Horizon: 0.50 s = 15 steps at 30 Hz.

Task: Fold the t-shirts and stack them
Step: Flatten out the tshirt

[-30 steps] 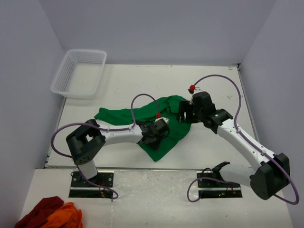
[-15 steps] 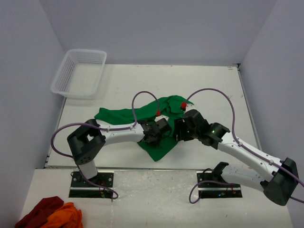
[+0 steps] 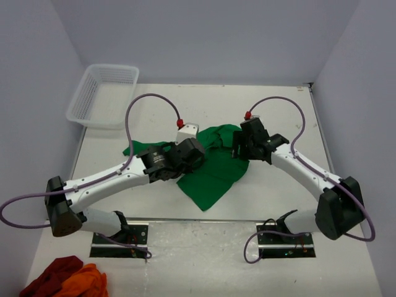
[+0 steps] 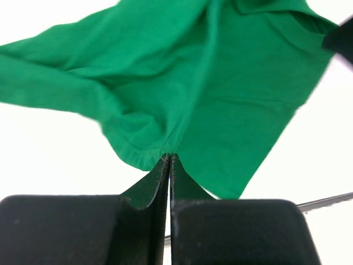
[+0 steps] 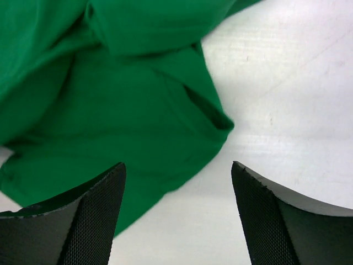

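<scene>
A crumpled green t-shirt (image 3: 213,170) lies mid-table. My left gripper (image 3: 190,153) is at its left part, shut on a pinch of the hem. In the left wrist view the closed gripper (image 4: 169,158) bites the hem fold, and the shirt (image 4: 220,83) spreads away beyond it. My right gripper (image 3: 239,150) hovers at the shirt's right edge, open and empty. In the right wrist view the gripper (image 5: 179,172) straddles the shirt's edge (image 5: 116,116), with the bare table (image 5: 287,83) to the right.
A white mesh basket (image 3: 104,94) stands at the table's back left. Red and orange garments (image 3: 65,277) lie off the table at the bottom left. Walls close in the table on three sides.
My left arm has swung its elbow out to the left, with the gripper still holding the shirt. My right gripper is still at the shirt's right edge.
</scene>
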Available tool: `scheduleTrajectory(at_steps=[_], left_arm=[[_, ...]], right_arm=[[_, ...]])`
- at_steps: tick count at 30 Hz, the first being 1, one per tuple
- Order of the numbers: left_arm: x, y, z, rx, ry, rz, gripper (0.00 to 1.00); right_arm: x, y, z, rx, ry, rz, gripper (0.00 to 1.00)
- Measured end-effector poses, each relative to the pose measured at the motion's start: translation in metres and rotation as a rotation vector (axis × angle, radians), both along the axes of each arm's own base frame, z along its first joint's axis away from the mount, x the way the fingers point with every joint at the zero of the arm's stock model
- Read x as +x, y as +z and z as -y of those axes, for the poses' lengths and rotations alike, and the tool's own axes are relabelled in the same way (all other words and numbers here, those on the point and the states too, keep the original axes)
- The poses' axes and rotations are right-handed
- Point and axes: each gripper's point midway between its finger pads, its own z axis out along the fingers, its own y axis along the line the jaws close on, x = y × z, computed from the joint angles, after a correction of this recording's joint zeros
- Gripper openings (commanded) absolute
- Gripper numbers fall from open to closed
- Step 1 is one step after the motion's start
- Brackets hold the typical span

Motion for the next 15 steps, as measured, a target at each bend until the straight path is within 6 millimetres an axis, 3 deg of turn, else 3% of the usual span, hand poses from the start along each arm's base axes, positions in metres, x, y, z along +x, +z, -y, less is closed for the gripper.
scheduleTrajectory(at_steps=[3, 5, 8, 9, 15], left_arm=[[-0.005, 0.009, -0.025, 0.009, 0.050, 0.020, 0.00], [-0.009, 0.004, -0.042, 0.034, 0.075, 0.013, 0.00], [-0.012, -0.007, -0.063, 0.078, 0.110, -0.007, 0.00], [-0.013, -0.011, -0.068, 0.092, 0.117, -0.015, 0.00], [-0.010, -0.018, -0.076, 0.112, 0.133, -0.027, 0.00]], right_arm=[[0.028, -0.009, 0.004, -0.001, -0.034, -0.022, 0.67], [0.046, -0.018, 0.006, 0.007, -0.051, -0.041, 0.56], [0.066, -0.033, 0.017, 0.022, -0.087, -0.076, 0.48], [0.071, -0.039, 0.023, 0.020, -0.105, -0.090, 0.43], [0.087, -0.060, 0.046, 0.017, -0.169, -0.142, 0.39]])
